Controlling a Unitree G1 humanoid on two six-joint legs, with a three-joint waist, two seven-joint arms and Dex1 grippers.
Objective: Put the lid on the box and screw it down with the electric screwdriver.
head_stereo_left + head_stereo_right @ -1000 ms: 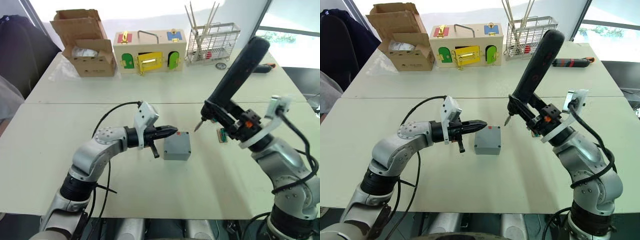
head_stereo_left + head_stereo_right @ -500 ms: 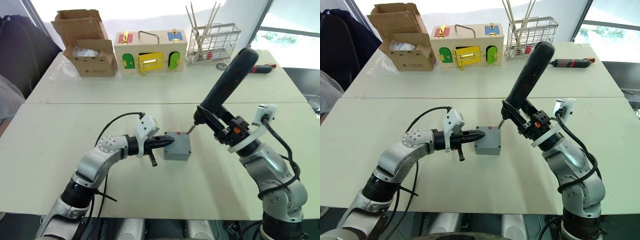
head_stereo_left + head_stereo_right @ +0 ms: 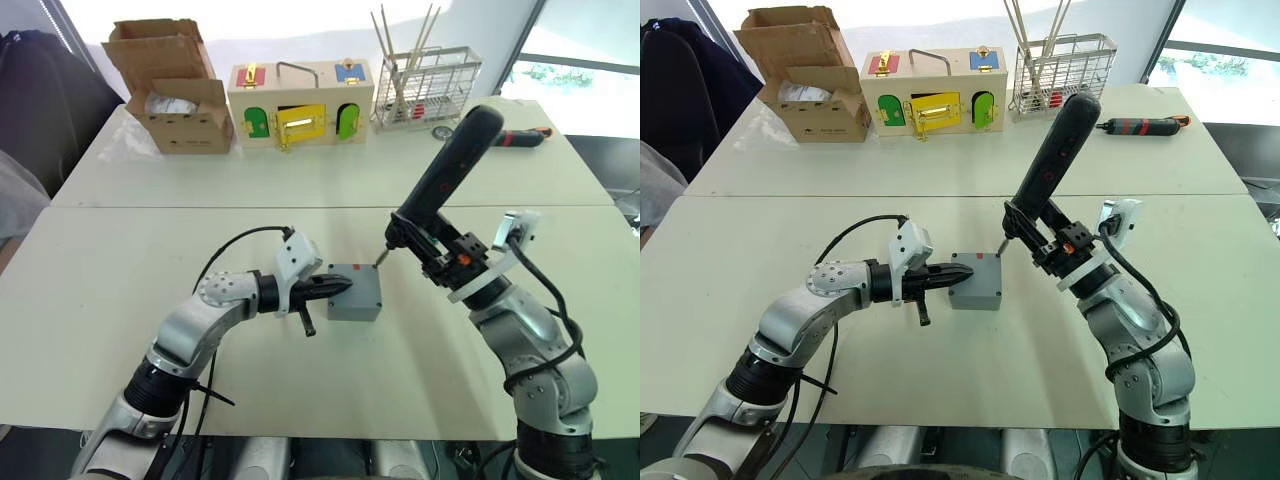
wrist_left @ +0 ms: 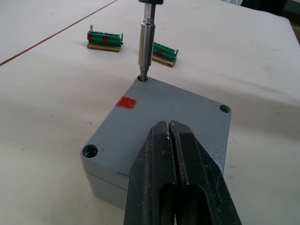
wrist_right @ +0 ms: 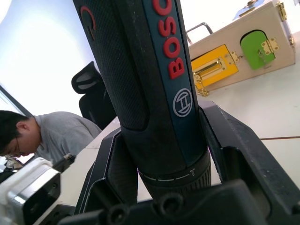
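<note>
Near the middle of the white table (image 3: pixel 120 300) sits the grey box (image 3: pixel 355 303) with the lid (image 4: pixel 168 126) already on it, a red mark on top. At the lid's far corner, on the robot's right, the electric screwdriver's (image 3: pixel 440 195) metal bit (image 4: pixel 146 40) stands in the screw hole — its long black body leans up and away toward the robot's right. The right gripper (image 3: pixel 455 265) is clamped round the screwdriver's lower body. The left gripper (image 3: pixel 945 277) comes in level from the left, fingers pressed together, tips resting on the lid as if to steady it. Hidden: whether a screw sits under the bit, or in the two other corner holes seen in the left wrist view — the fourth corner lies behind the left gripper. Two small green parts (image 4: pixel 105 40) lie just beyond.
</note>
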